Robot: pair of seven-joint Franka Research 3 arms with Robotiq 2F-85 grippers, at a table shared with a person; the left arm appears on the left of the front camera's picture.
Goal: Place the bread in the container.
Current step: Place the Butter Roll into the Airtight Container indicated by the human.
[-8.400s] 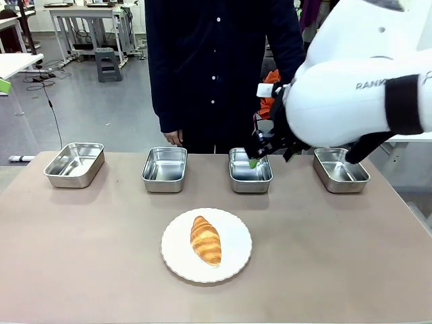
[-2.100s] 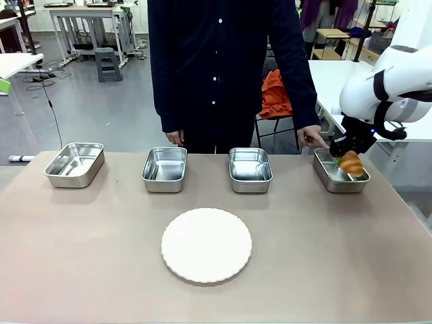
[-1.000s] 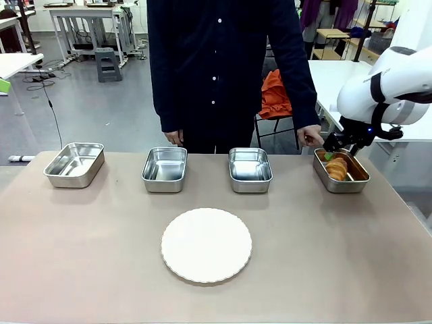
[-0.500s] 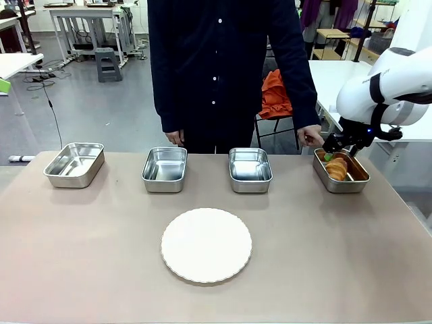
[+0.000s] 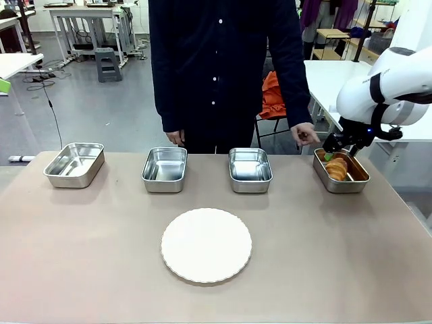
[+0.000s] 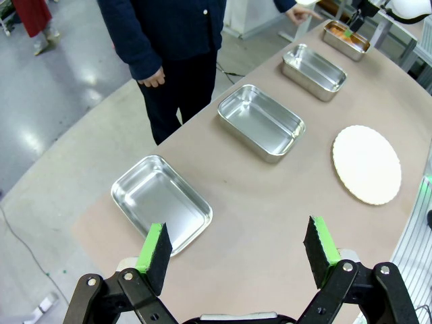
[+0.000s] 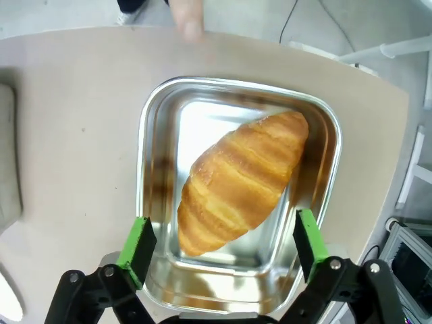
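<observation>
- Spanning the scene, the table [image 5: 101,256] carries four steel pans in a row and a white plate [image 5: 206,244] nearer the robot.
- The right gripper [image 7: 219,251] hovers just above the container [image 7: 156,121], the rightmost pan, fingers spread wide and gripping nothing.
- The left gripper [image 6: 237,251] hangs well away, also spread and empty.
- The bread [image 7: 239,181] lies inside the container, long axis diagonal, directly below the right fingers; a straight lift should clear it.
</observation>
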